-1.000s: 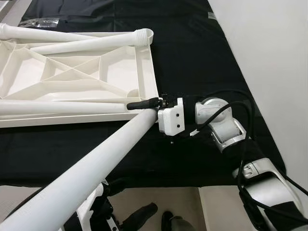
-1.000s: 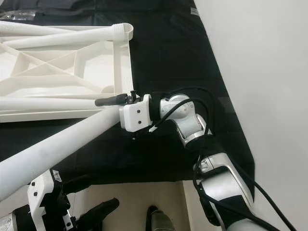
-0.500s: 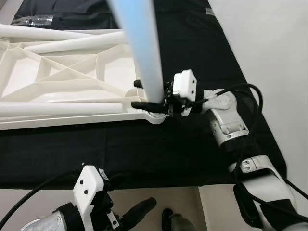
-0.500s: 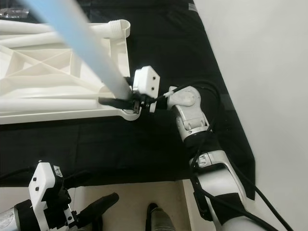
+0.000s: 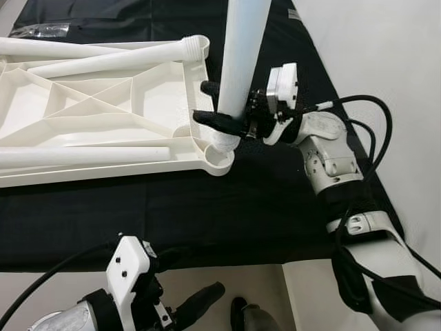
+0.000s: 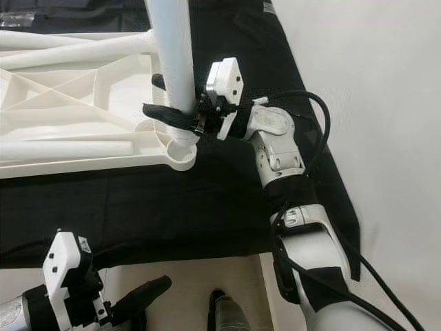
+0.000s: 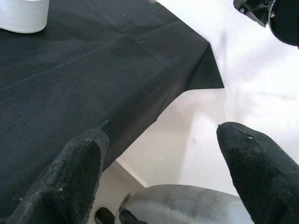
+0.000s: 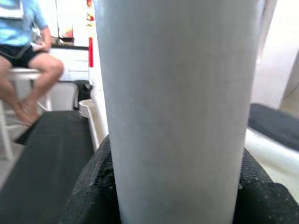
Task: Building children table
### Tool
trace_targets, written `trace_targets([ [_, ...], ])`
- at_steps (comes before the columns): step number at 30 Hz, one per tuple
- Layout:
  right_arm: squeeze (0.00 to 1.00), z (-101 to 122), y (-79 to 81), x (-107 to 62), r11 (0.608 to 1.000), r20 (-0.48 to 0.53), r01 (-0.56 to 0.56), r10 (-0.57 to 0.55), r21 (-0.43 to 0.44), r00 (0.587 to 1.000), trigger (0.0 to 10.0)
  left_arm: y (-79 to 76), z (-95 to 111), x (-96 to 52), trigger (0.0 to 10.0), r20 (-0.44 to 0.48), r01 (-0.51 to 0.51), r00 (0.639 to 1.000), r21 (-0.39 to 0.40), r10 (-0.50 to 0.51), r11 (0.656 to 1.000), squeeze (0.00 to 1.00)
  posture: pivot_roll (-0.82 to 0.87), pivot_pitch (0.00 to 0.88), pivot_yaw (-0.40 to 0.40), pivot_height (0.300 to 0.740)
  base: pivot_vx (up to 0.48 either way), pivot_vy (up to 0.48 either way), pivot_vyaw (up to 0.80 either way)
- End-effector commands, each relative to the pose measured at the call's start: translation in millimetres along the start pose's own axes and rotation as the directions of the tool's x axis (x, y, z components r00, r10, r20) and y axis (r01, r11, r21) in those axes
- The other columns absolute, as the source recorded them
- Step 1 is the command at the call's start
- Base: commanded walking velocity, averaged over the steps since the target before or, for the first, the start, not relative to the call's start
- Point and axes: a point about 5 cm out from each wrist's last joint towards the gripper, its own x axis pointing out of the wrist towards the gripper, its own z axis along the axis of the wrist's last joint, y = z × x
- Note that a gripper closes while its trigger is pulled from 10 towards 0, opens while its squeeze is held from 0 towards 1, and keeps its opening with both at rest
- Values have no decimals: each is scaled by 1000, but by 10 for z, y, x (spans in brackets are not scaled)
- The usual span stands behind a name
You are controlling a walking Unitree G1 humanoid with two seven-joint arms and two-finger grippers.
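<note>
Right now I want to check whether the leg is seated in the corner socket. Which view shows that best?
The left eye view: the table leg, held by the right gripper, stands with its end at the tabletop's corner socket. The right eye view shows the same. The right wrist view shows the leg's shaft close up.

Table leg [image 5: 240,65], lying low and slanted toward the camera 1.0 s ago, has been swung up; it is now stood nearly upright with its lower end at the round corner socket [image 5: 219,157] of the upturned tabletop [image 5: 103,117]. Right gripper [image 5: 210,103], then horizontal beside the tabletop's corner, has been rotated and raised, its fingers clamped round the leg just above the socket. Left gripper [image 7: 159,168], formerly partly hidden under the leg in the left eye view, is now exposed at the lower edge of the eye views.
</note>
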Motion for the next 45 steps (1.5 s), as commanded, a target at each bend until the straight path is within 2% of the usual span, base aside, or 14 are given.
trace_targets([
  [1,0,-88,51,8,997,2,-25,25,77,1000,10000,-14,-56,-6,10000,-22,12,1000,-18,-12,1000,0,69,320,-68,740,0,0,0],
  [2,0,-88,51,8,997,2,-25,25,77,1000,10000,-14,-56,-6,10000,-22,12,1000,-18,-12,1000,0,69,320,-68,740,0,0,0],
  [4,0,-342,149,32,982,-58,-32,43,188,997,10000,-17,-56,-6,10000,-22,14,1000,-19,-15,1000,0,70,320,-70,740,0,0,0],
  [8,0,-403,172,39,979,-74,-29,45,203,996,10000,-19,-55,-6,10000,-21,15,1000,-20,-15,1000,0,70,320,-70,740,0,0,0],
  [10,0,-625,214,33,973,-153,26,9,229,988,10000,-35,-51,-11,10000,-21,14,1000,-19,-14,1000,0,78,325,-71,740,0,0,0],
  [14,0,-661,215,30,971,-172,42,-1,237,985,10000,-38,-50,-11,10000,-20,14,1000,-19,-14,1000,0,78,325,-71,740,0,0,0],
  [19,0,-750,158,-12,954,-233,146,-84,263,969,10000,-52,-50,-15,10000,-20,16,1000,-22,-16,1000,0,75,327,-73,740,0,0,0],
  [23,0,-719,63,-80,915,-211,211,-143,344,967,10000,-63,-52,-7,10000,-17,19,1000,-26,-19,999,0,39,327,-86,740,0,0,0],
  [26,0,-693,25,-98,905,-187,221,-161,364,969,10000,-64,-60,-2,10000,-15,18,1000,-28,-18,999,0,31,328,-87,740,0,0,0],
  [29,0,-674,-1,-105,902,-177,229,-175,366,969,10000,-67,-61,-1,10000,-14,18,1000,-28,-18,999,0,25,325,-87,740,0,0,0],
  [39,0,-649,-156,-168,896,-247,379,-323,231,914,10000,-71,-66,12,10000,-14,24,1000,-28,-25,999,0,26,313,-76,740,0,0,0],
  [42,0,-661,-70,-142,950,-260,263,-215,166,941,10000,-64,-65,16,10000,-12,23,1000,-27,-23,999,0,23,312,-76,740,0,0,0],
  [44,0,-661,-70,-142,950,-260,263,-215,166,941,10000,-64,-65,16,10000,-12,23,1000,-27,-23,999,0,23,312,-76,740,0,0,0],
  [45,0,-668,-33,-132,963,-260,216,-169,162,951,10000,-61,-66,17,10000,-12,23,1000,-27,-23,999,0,23,312,-76,740,0,0,0],
])
